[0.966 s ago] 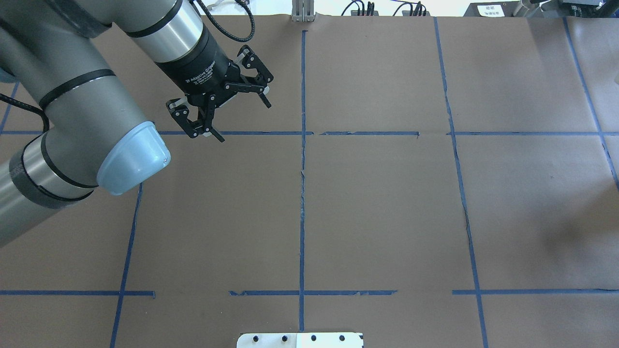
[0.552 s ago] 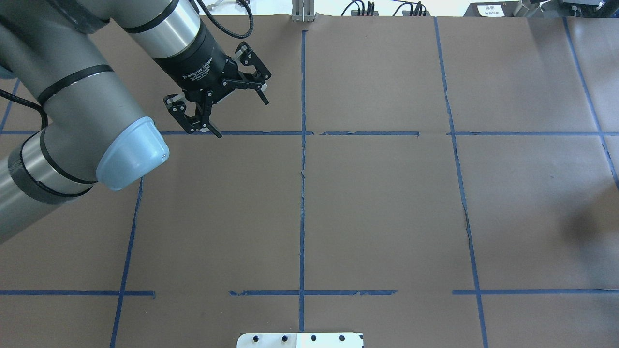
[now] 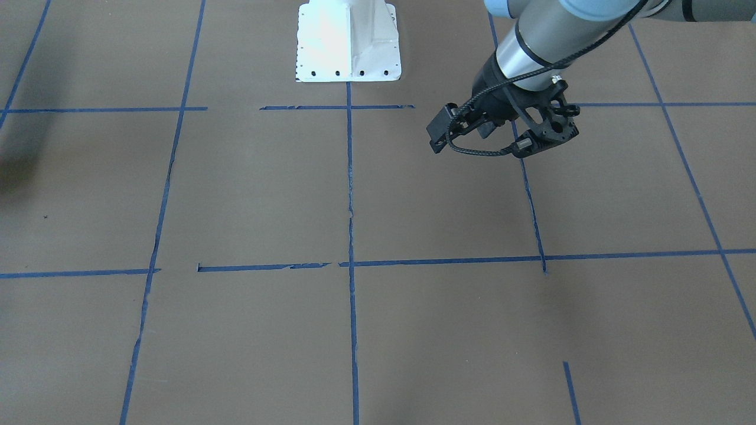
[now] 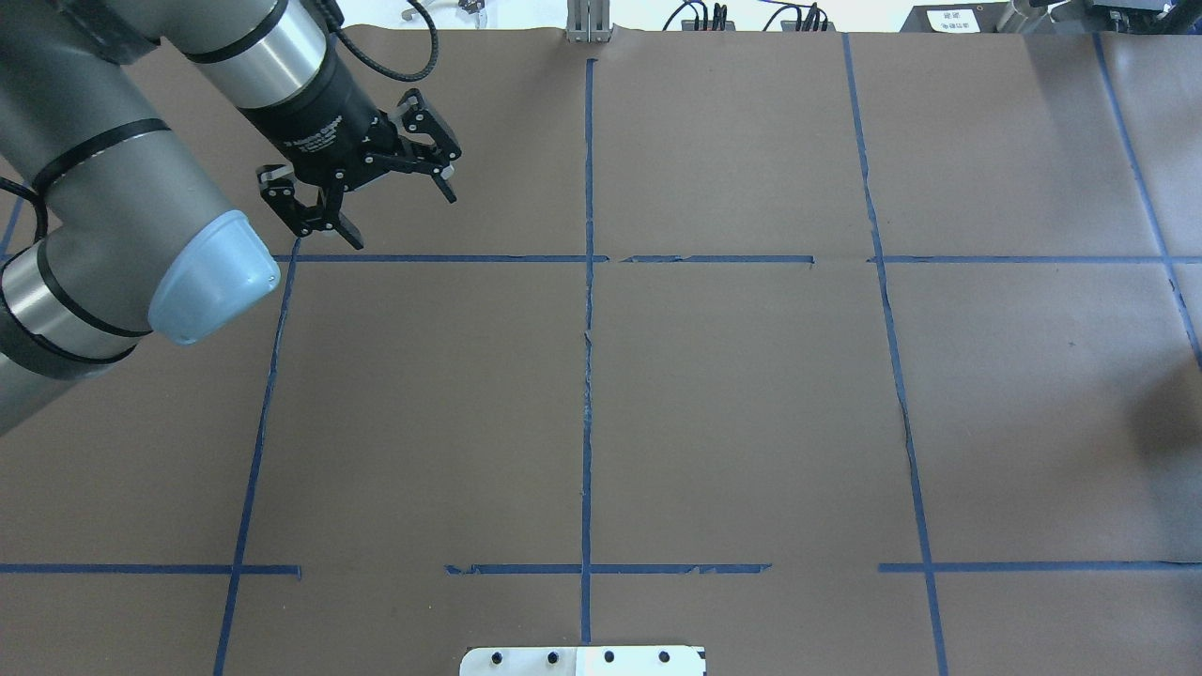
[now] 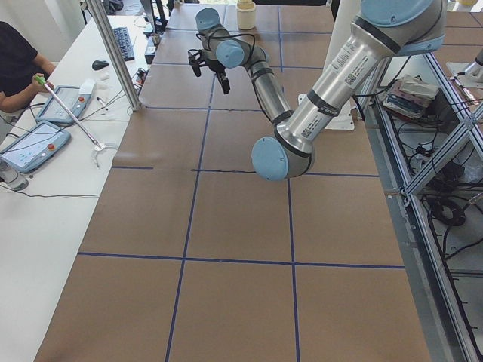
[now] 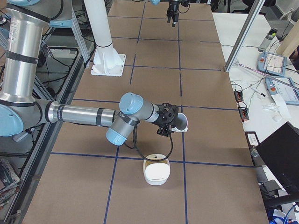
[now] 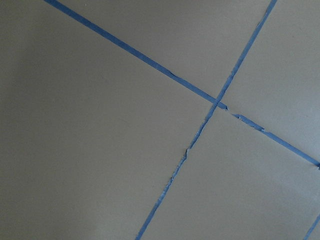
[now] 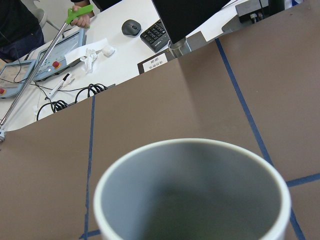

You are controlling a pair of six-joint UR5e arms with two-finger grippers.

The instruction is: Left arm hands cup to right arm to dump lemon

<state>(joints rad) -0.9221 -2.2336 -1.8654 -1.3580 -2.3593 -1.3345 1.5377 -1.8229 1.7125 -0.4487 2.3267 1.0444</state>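
Observation:
My left gripper (image 4: 402, 221) is open and empty above the brown paper at the far left; it also shows in the front-facing view (image 3: 546, 139). The left wrist view shows only paper and blue tape. In the exterior right view the right arm (image 6: 84, 115) reaches over the table with its gripper (image 6: 166, 121) at the white cup (image 6: 181, 122), which is off the table and tilted. The cup's grey inside (image 8: 195, 200) fills the lower middle of the right wrist view close up. No fingers show there, but the right gripper is closed on the cup. The lemon is not visible.
A white bowl (image 6: 156, 173) stands on the paper just below and in front of the cup. The white robot base (image 3: 348, 41) is at the table's near edge. Side benches hold tablets and cables, and a person holds a green grabber (image 8: 75, 15).
My left arm has drawn back to the left and slightly away, its gripper still open and empty.

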